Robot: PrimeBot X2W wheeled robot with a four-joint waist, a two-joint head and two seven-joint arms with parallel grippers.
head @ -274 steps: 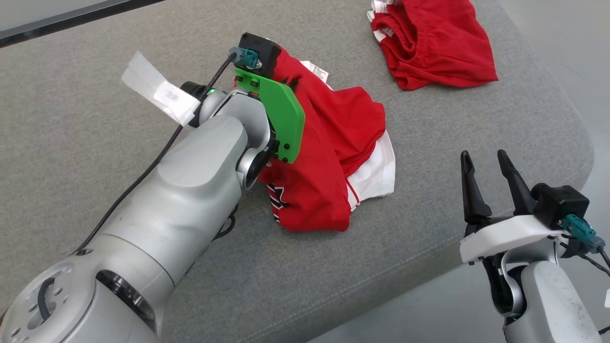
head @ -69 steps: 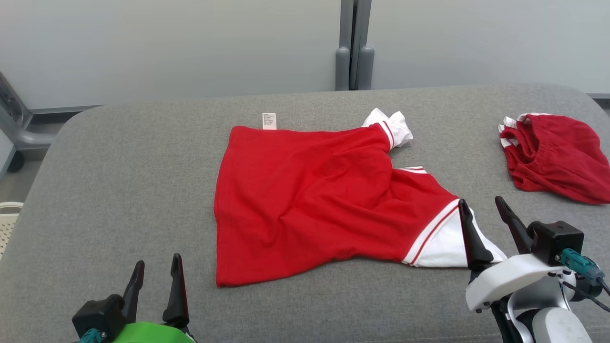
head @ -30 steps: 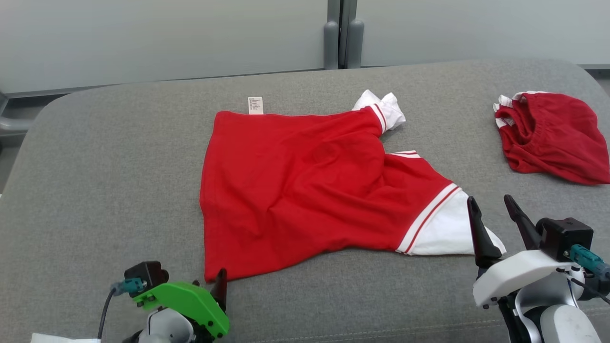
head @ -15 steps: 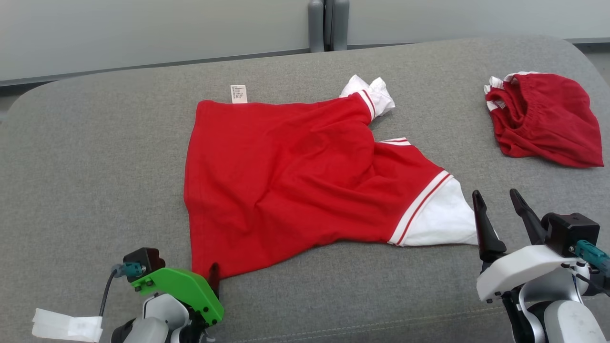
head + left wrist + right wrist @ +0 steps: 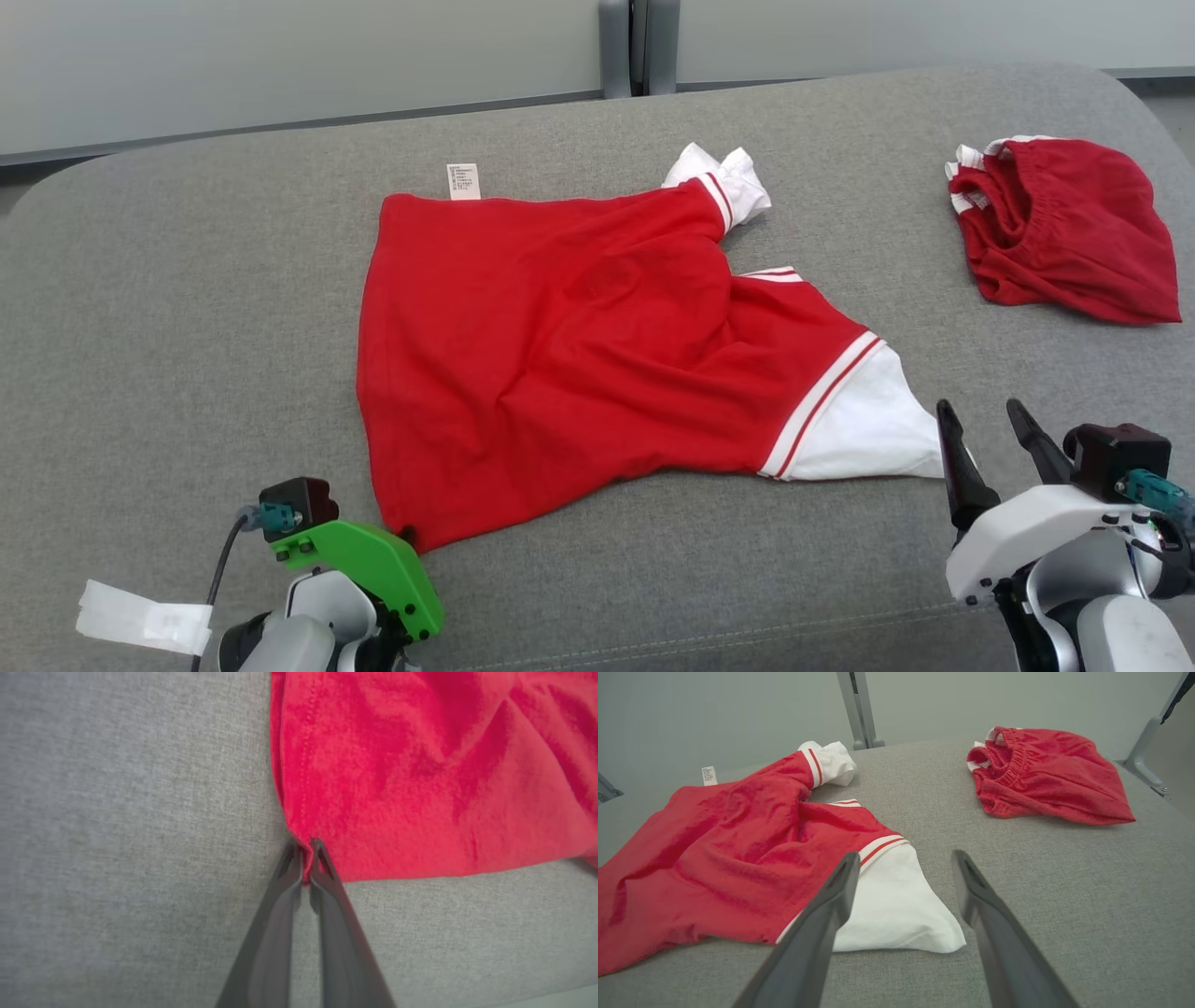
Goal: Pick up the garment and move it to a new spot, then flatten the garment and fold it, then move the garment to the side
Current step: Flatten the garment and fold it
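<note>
The garment [image 5: 579, 336] is a red shirt with white, red-striped sleeves, spread across the middle of the grey cushion [image 5: 187, 308]. In the left wrist view my left gripper [image 5: 306, 851] is shut on the near left hem corner of the garment [image 5: 420, 765], red cloth pinched between its tips. In the head view that gripper's green mount [image 5: 359, 565] sits at the bottom left, its fingers hidden under it. My right gripper [image 5: 985, 425] stands open at the lower right, just right of the white sleeve [image 5: 859, 434], not touching it. In the right wrist view its gripper [image 5: 903, 861] is above the sleeve end [image 5: 896, 914].
A second red garment [image 5: 1064, 229] lies bunched at the cushion's far right, also in the right wrist view [image 5: 1041, 772]. A white care label [image 5: 463, 180] sticks out at the shirt's far edge. Grey wall and a metal post [image 5: 635, 42] stand behind the cushion.
My left gripper has closed on the shirt's near left corner; it was open half a second ago. The right gripper has drawn back slightly from the sleeve. The camera tilted down a little.
</note>
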